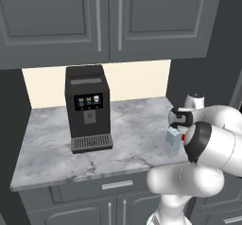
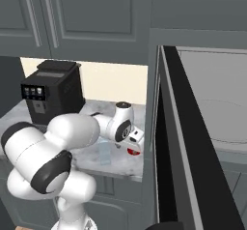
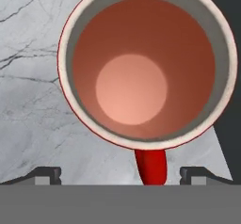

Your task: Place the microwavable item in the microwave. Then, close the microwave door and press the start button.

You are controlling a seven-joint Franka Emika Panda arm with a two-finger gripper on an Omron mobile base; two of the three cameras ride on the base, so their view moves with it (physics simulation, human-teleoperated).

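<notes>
The microwavable item [image 3: 141,72] is a red cup with a pale rim. In the hand view I look straight down into it, its handle pointing toward the hand. My gripper [image 3: 120,175] hangs open directly above it, one fingertip on each side of the handle and neither touching the cup. From the right base view, the gripper [image 2: 135,143] sits just over a sliver of the red cup [image 2: 134,151] at the counter's right end. The microwave [image 2: 217,103] stands to the right. The microwave door [image 2: 181,142] is swung open toward me, and I see it edge-on.
A pale blue-grey carton [image 1: 173,141] stands upright just left of the cup, close to the arm. A black coffee machine [image 1: 88,108] occupies the left part of the marble counter [image 1: 127,125]. Grey wall cabinets [image 1: 108,16] hang overhead.
</notes>
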